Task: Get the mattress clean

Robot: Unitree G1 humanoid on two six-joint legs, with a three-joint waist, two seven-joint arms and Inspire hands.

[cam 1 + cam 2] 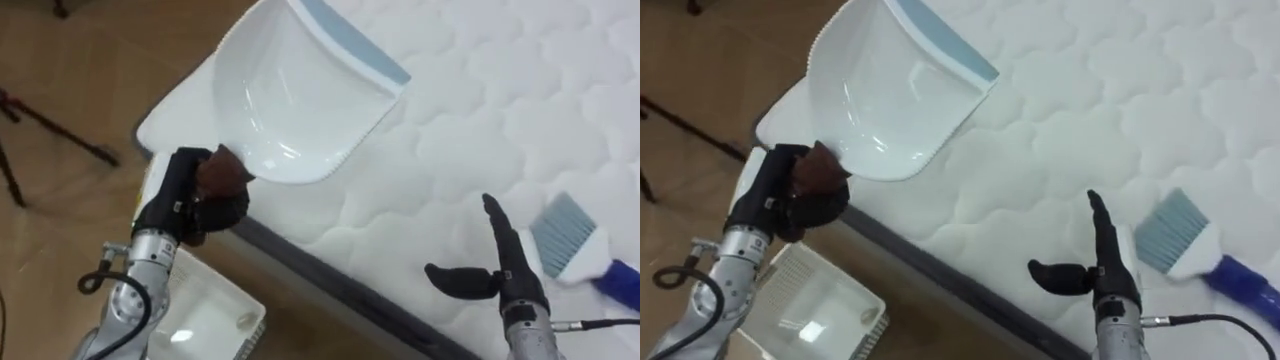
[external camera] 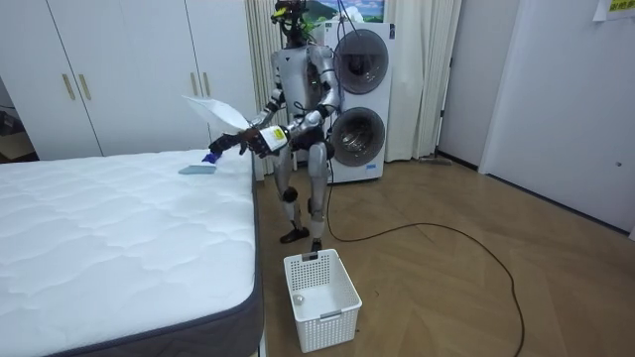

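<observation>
Dustpan held up over the bed corner, brush lying on the mattress

The left robot hand is curled tight round the handle of a white dustpan, holding it tilted above the corner of the bed, its blue-grey lip pointing away from the robot. The right robot hand hovers over the mattress with fingers straight and thumb spread, holding nothing. A brush with pale blue bristles and a blue handle lies on the mattress just beside that hand. The robot stands at the bed's corner, a white basket on the floor near its feet
</observation>
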